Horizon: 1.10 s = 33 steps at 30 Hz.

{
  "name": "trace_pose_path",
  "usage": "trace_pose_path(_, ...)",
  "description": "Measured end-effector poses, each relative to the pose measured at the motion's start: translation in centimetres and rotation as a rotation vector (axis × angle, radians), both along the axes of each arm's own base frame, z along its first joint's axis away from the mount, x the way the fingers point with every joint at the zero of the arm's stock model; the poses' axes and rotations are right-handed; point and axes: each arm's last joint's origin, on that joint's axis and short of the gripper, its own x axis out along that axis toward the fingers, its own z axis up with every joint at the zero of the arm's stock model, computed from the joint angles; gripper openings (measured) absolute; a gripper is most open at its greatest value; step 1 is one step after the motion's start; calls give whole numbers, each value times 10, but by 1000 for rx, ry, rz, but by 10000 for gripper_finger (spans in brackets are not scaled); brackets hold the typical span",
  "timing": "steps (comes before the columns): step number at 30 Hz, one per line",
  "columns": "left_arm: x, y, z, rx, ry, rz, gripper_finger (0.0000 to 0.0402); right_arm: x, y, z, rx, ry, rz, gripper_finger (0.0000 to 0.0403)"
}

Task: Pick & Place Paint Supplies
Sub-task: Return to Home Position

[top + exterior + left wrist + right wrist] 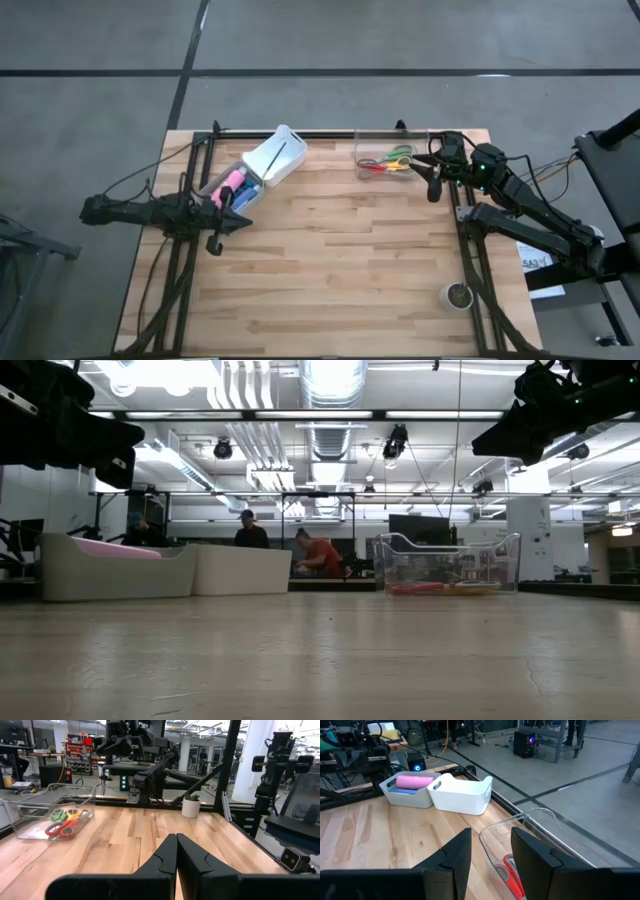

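Note:
A pink bottle and a blue item lie in a white bin at the table's far left. Beside it, a second white bin holds a thin paintbrush. My left gripper hovers just near of the first bin, pointing level toward the table's right, fingers shut on nothing. My right gripper hangs above the right end of a clear tray, pointing toward the bins. Its fingers stand open with nothing between them.
The clear tray at the far edge holds scissors with red, yellow and green handles. A small potted plant stands near the right edge. Bare wood spans the table's middle and near side. People sit in the room beyond.

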Motion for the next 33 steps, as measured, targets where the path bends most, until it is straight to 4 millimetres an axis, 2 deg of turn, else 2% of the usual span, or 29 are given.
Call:
trace_pose_path(15,0,0,0,3,2,1,8,0,0,0,-4,2,1,137)
trace_pose_path(21,0,0,0,3,2,1,8,0,0,0,-182,85,42,137)
trace_pose_path(24,0,0,0,3,2,1,8,0,0,0,-218,103,51,137)
trace_pose_path(33,0,0,0,3,2,1,8,0,0,0,-141,65,33,137)
